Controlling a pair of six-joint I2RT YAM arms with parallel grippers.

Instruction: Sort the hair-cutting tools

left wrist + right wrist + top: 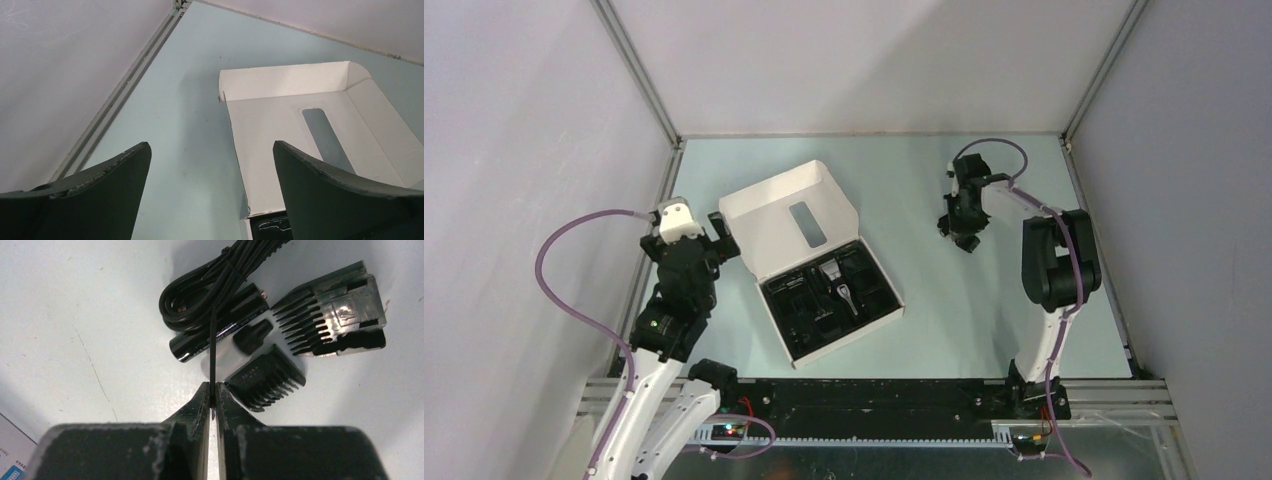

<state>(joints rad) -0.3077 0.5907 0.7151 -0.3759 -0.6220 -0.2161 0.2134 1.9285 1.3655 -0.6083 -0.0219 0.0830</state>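
In the right wrist view, two black comb attachments lie on the table, a large one (334, 310) and a small one (265, 376). Beside them are a black cylinder (220, 325), a small black cap (252, 335) and a coiled black cable (200, 290). My right gripper (214, 392) is shut on a thin, straight black piece. From above, this gripper (965, 236) hides those parts. The silver-and-black clipper (830, 271) lies in the black tray (796, 338). My left gripper (210, 147) is open and empty, left of the box.
The white cardboard box (776, 215) lies open mid-table, its lid with a window slot (325, 135) folded back towards the far wall. Several black pieces sit in the tray's pockets. Enclosure walls and metal rails (664, 180) border the table on both sides.
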